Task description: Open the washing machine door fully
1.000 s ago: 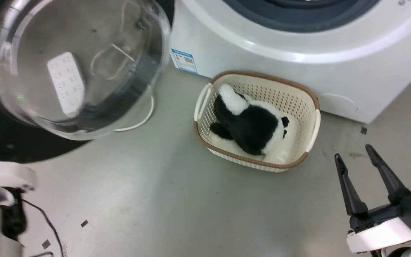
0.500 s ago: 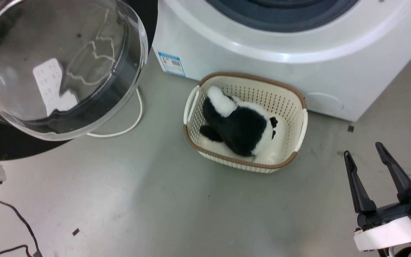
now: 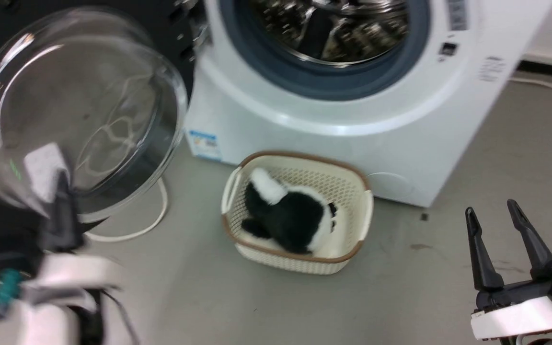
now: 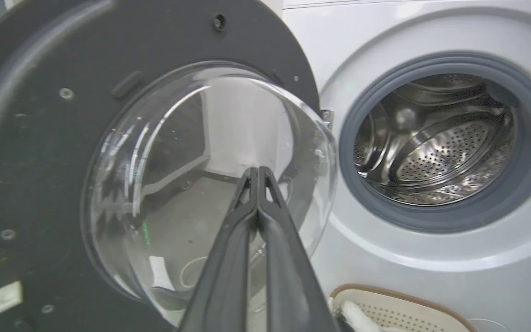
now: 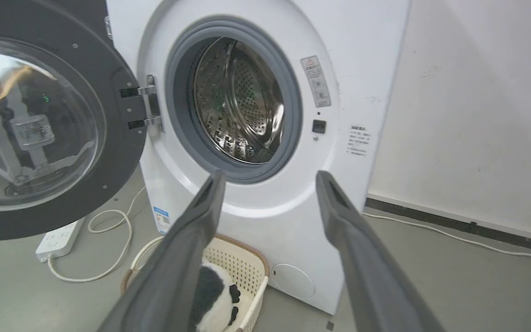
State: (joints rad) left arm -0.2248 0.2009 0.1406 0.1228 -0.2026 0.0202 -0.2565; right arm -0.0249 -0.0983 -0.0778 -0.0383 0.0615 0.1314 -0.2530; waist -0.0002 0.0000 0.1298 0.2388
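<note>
- Right wrist view: the washing machine door (image 5: pixel 49 124) stands swung out to the left of the washing machine (image 5: pixel 265 203). It hangs on its metal hinge (image 5: pixel 148 108) at the left edge of the opening, with its inner face and bulging glass window turned outward.
- The steel drum (image 5: pixel 242 101) lies bare inside the machine's grey gasket (image 5: pixel 180 115).
- The left gripper (image 4: pixel 257 173) has its fingers pressed together and holds nothing. In the left wrist view its tips sit in front of the door's glass bowl; whether they touch it cannot be told.
- The right gripper (image 3: pixel 491 207) has its fingers spread wide and empty, well out in front of the machine's right side.
- A cream basket (image 3: pixel 300 266) sits on the floor just in front of the machine, below the opening, with a black-and-white plush toy (image 3: pixel 290 220) inside.
- A white power strip (image 5: pixel 58 240) and a looped cable (image 5: pixel 109 272) lie on the floor left of the machine, under the door.
</note>
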